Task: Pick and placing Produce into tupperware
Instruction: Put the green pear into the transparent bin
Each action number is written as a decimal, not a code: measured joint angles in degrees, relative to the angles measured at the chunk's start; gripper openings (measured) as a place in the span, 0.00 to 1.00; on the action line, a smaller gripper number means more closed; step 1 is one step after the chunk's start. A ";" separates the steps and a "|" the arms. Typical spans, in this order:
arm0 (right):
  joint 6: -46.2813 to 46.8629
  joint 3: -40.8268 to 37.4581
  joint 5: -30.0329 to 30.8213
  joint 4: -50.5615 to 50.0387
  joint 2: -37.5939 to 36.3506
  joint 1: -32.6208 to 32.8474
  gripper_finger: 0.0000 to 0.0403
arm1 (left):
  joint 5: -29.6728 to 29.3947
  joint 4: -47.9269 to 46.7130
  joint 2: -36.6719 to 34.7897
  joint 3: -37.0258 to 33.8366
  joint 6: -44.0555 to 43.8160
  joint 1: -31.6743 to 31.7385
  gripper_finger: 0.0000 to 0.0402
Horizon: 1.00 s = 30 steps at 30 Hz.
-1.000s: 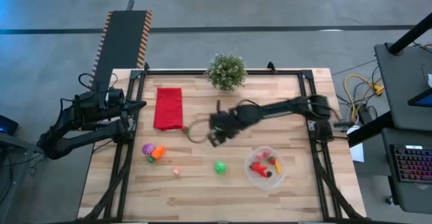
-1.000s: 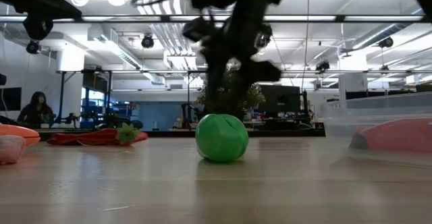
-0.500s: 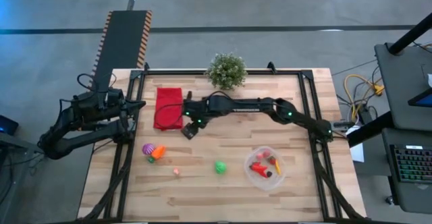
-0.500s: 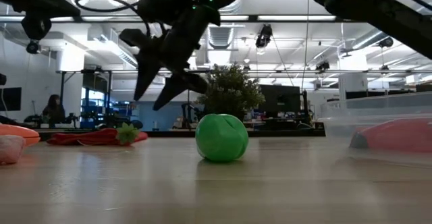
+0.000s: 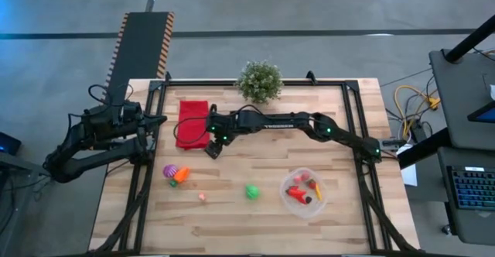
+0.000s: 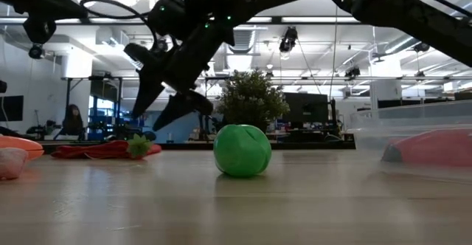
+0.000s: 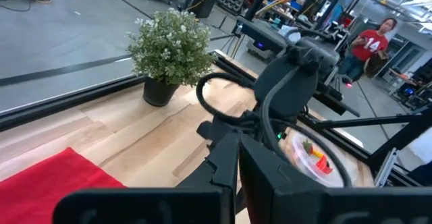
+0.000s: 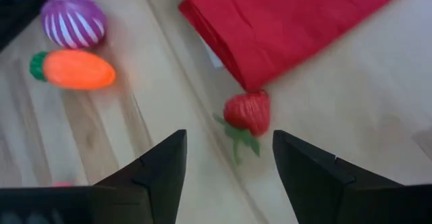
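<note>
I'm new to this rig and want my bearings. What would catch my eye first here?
The long dark right arm stretched across the wooden table, its open right hand hovering over a small red toy strawberry at the corner of the folded red cloth. Next, the round clear plastic tupperware near the table's right front, already holding red and orange pieces, and the green ball-shaped toy lying alone to its left.

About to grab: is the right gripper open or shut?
Open. The right gripper shows a clear gap between its fingers, with the strawberry lying free ahead.
</note>
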 joint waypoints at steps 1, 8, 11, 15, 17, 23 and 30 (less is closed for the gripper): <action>-0.06 0.00 -0.02 1.22 0.55 -0.02 0.53 | -0.02 -0.02 0.00 0.00 -0.01 0.01 0.00; -0.24 0.23 0.05 3.16 3.85 -0.07 0.52 | -0.01 -0.02 0.00 0.00 -0.02 0.02 0.00; -0.77 0.33 0.09 4.20 4.54 -0.04 0.52 | 0.02 -0.04 -0.02 0.00 -0.02 0.02 0.00; -2.28 0.47 0.34 4.93 5.74 -0.02 0.52 | 0.02 -0.11 0.00 0.00 -0.02 0.02 0.00; -3.01 0.46 0.50 5.41 5.95 -0.02 0.52 | 0.03 -0.08 0.00 0.00 -0.02 -0.01 0.00; -0.84 2.30 0.52 -0.35 5.47 -0.25 0.52 | 0.17 -0.10 -0.04 0.00 -0.02 0.01 0.00; -1.81 2.21 2.19 -9.75 -1.30 -0.21 0.52 | 0.15 -0.16 -0.07 0.00 0.40 0.01 0.00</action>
